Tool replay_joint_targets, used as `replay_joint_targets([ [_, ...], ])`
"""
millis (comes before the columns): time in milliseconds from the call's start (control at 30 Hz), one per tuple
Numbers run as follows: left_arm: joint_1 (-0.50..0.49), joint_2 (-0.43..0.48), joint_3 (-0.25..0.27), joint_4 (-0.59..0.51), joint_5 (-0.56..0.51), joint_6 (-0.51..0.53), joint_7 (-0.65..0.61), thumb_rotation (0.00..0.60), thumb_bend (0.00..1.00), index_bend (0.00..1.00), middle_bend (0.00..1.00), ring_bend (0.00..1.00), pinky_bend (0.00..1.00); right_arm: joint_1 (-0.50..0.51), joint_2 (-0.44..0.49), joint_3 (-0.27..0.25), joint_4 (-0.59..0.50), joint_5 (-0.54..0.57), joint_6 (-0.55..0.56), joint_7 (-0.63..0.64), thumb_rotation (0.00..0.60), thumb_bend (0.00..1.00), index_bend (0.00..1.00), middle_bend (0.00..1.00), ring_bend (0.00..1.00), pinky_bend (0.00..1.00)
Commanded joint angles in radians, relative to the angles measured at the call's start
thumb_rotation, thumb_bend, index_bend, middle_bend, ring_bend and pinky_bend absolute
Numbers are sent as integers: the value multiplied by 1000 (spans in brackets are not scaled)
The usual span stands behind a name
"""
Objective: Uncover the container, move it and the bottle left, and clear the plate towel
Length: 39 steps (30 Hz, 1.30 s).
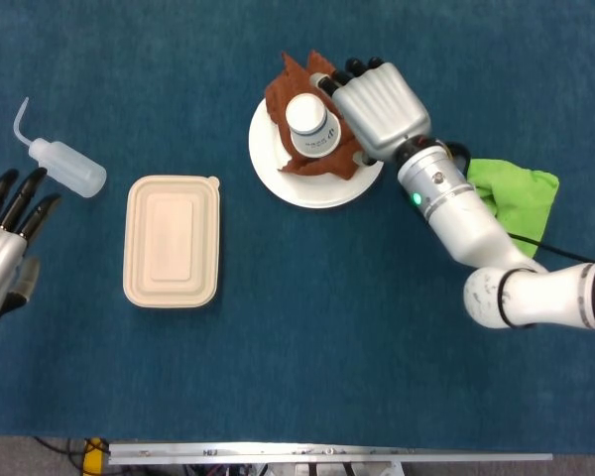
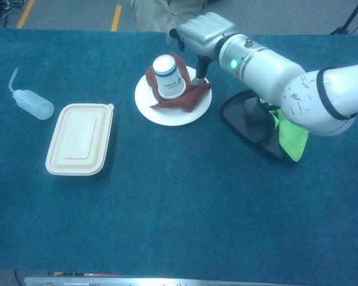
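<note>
The right hand (image 1: 375,104) hovers over the plate (image 1: 274,169) just beside the upturned paper cup (image 1: 311,124), fingers slightly apart and holding nothing I can make out; the cup's small printed mark is too blurred to read, and it stands on the brown towel (image 1: 283,94). The left hand (image 1: 2,248) is open with fingers spread at the worktop's (image 1: 307,327) left edge, near the squeeze bottle (image 1: 64,164), with the lidded container (image 1: 172,241) just right of it; a green cloth (image 1: 516,188) lies right of the plate
</note>
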Motion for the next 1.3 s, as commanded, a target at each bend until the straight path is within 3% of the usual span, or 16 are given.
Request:
replay_joint_targets([
  [33,3,1,-4,2,3,-4,-4,522,558,101,0,0,24,11,-18,-2,21,16,12,-5,600,0,175,297,182,298],
  [900,61,24,-17,0,50,-13,-22,529,558,102,0,0,24,118,-249,22,244,96,62,-91,600,17,172,294,179,285],
  [1100,72,29,-17,-6,69,-13,-23,535,557,104,0,0,25,116,-280,20,297,91,76,-110,600,107,341,346,205,303],
  [1300,80,31,-19,-11,81,-15,-18,536,558,106,0,0,24,101,-295,22,332,81,66,-101,600,120,444,390,263,415],
])
